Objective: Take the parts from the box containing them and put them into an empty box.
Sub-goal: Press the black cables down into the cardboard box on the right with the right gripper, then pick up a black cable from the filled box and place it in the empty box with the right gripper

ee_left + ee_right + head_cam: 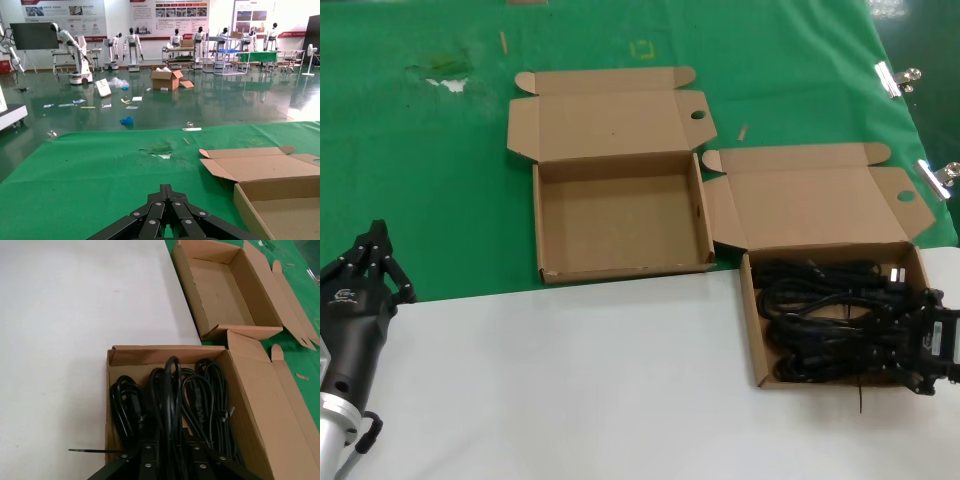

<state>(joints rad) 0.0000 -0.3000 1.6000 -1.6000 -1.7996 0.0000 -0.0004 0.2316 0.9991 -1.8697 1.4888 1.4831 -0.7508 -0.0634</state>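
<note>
Clips (pixel 897 78) beyond cable box (pixel 820 215)

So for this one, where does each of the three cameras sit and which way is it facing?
Head: on the robot's head, looking down at the empty box, the box of cables, left gripper and right gripper.
Left wrist: low behind the left gripper, facing across the green cloth into the hall.
Right wrist: above the cables, right gripper closing around one bundle.
Shared: all three show the empty box.
</note>
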